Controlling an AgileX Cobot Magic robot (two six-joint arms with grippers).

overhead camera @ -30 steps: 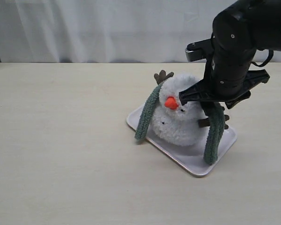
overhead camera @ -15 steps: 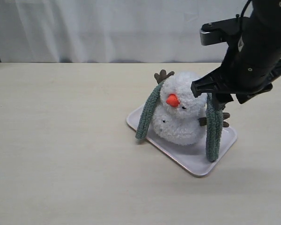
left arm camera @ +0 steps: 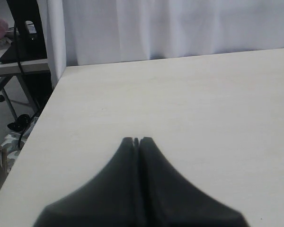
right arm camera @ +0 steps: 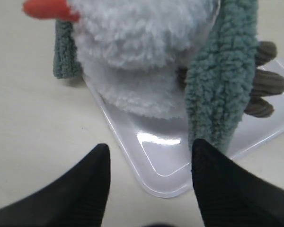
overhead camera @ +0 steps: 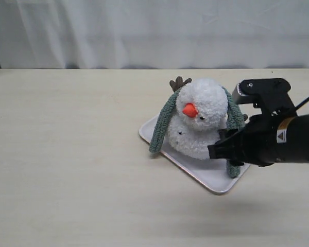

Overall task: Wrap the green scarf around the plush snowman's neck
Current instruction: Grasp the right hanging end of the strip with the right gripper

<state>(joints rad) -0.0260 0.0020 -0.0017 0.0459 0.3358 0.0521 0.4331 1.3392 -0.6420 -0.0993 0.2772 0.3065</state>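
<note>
The plush snowman [overhead camera: 198, 126] [right arm camera: 142, 56] sits upright on a white tray [overhead camera: 208, 177] [right arm camera: 165, 165], orange nose [overhead camera: 189, 110] facing front. The green scarf [overhead camera: 162, 123] is draped behind its head; one end hangs down the left side, the other [overhead camera: 234, 121] [right arm camera: 225, 80] down the right side onto the tray. The neck crease itself is not covered in front. My right gripper [overhead camera: 224, 150] [right arm camera: 150, 149] is open, low at the tray's front right, one fingertip [right arm camera: 206, 151] just at the hanging scarf end, holding nothing. My left gripper [left arm camera: 137, 140] is shut and empty over bare table.
Brown twig arms [overhead camera: 179, 83] [right arm camera: 265, 85] stick out from the snowman. A white curtain [overhead camera: 144, 31] runs behind the table. In the left wrist view the table's edge [left arm camera: 38, 123] shows, with a black stand [left arm camera: 23, 28] beyond it.
My right gripper stayed open, the scarf's right end hangs loose, and the arm dropped down and forward to the tray's front right corner.
</note>
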